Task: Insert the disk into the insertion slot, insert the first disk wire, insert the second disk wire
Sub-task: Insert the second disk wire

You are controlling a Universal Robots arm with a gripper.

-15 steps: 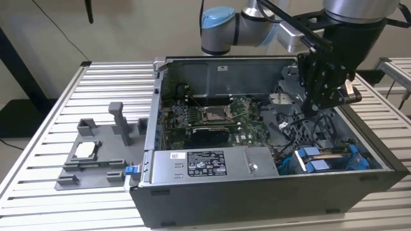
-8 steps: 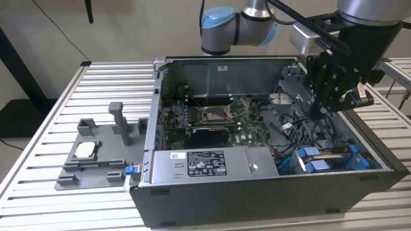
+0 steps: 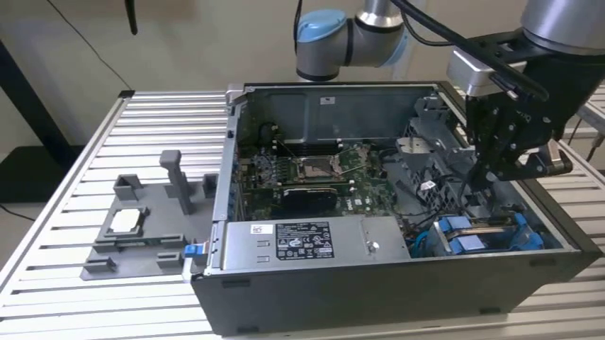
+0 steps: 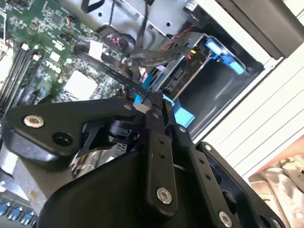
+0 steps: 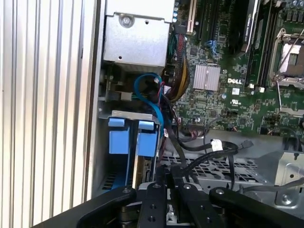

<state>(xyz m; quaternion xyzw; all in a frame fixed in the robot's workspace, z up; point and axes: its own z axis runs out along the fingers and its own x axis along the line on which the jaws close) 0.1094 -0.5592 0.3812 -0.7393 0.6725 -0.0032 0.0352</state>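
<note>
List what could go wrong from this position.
1. The pincer sits at about the height of the computer case's rim, among loose black cables; a move might snag or tug one.
2. The disk with its blue frame appears already in the slot, with the pincer close above it; pushing down further might strain its blue tabs.

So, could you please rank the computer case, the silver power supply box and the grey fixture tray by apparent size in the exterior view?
1. The computer case, largest by far.
2. The power supply box.
3. The fixture tray, looking about the same size as the box, so that order is unsure.
</note>
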